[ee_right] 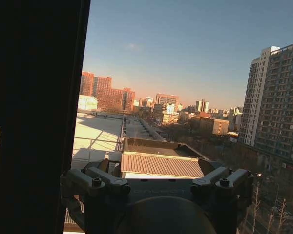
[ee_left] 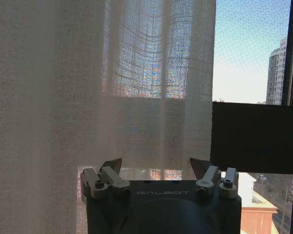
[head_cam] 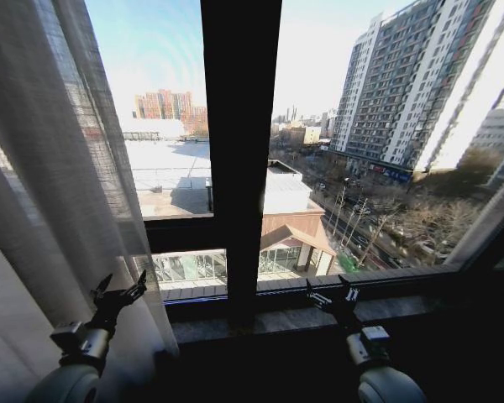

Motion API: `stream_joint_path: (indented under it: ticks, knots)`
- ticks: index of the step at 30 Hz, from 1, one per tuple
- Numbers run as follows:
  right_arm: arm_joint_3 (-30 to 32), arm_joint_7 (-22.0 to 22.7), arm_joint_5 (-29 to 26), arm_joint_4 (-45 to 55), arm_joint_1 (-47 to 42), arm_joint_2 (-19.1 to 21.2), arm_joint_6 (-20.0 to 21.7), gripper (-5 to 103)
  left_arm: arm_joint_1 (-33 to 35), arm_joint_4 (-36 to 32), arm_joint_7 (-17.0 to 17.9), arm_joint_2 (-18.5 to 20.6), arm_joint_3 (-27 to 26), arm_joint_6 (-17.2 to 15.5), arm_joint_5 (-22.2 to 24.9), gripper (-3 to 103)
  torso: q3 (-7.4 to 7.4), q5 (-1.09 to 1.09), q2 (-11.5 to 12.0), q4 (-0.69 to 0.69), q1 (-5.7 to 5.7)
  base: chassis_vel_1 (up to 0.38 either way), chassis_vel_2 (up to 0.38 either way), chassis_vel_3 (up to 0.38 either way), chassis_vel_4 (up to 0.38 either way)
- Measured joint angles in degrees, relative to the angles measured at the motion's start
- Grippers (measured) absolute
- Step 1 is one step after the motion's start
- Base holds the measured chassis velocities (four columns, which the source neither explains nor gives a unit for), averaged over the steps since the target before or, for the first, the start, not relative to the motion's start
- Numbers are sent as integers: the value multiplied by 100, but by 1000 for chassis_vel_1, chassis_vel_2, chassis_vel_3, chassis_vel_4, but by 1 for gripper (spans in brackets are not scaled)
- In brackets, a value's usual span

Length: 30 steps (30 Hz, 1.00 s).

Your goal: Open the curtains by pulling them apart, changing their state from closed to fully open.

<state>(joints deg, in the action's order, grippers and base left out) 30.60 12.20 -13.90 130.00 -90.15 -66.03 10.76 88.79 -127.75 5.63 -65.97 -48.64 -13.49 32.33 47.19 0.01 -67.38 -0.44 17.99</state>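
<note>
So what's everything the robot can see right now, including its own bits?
curtains: two, sheer off-white; left panel gathered at the left side of the window, right panel pulled to the far right edge
window frame: one, dark; vertical bar in the middle, horizontal bar low across the glass
window sill: one, grey, below the glass
city outside: tall grey tower at right, orange blocks far off, low rooftops between
left gripper: one, dark, open, in front of the left panel
right gripper: one, dark, open, raised before the sill

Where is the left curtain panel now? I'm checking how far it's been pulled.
In the head view the left curtain panel hangs bunched at the window's left edge, left of the dark window frame bar, with the open left claw just before it.
</note>
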Motion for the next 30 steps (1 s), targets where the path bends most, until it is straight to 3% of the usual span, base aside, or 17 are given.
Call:
stream_joint_path:
  ticks: [4, 7, 10, 17, 19, 22, 30]
  knots:
    - [-3, 69, 0, 2, 6, -15, -18, 100, 14, 44, -267, 40, -86, 8, 84, 70, 0, 0, 0, 0, 0, 0, 0, 0, 0]
    - [-21, 116, 27, -22, 98, -51, -102, 100, 43, 79, -585, 5, -155, 8, 100, 53, 0, 0, 0, 0, 0, 0, 0, 0, 0]
    - [-24, 129, 81, -32, 125, -79, -160, 100, 89, 77, -702, -31, -176, 8, 98, 48, 0, 0, 0, 1, 0, 0, 0, 0, 0]
    - [-24, 199, 186, -10, 73, -254, -302, 100, 88, 67, -976, -104, -249, 54, 71, 15, 0, 0, 0, 0, 0, 0, 0, 0, 0]
    - [-24, 210, 198, 7, 61, -284, -323, 100, 83, 64, -996, -114, -257, 60, 71, 15, 0, 0, 0, 0, 0, 0, 0, 0, 0]
    - [-26, 217, 216, 37, 39, -348, -345, 100, 82, 36, -1041, -120, -300, 76, 70, 2, 0, 0, 0, 0, 0, 0, 0, 0, 0]
    - [-53, 218, 222, 7, 219, -461, -346, 100, 107, 10, -1078, -73, -386, 104, 83, 0, 0, 0, 0, 1, 0, 0, 0, 0, 0]
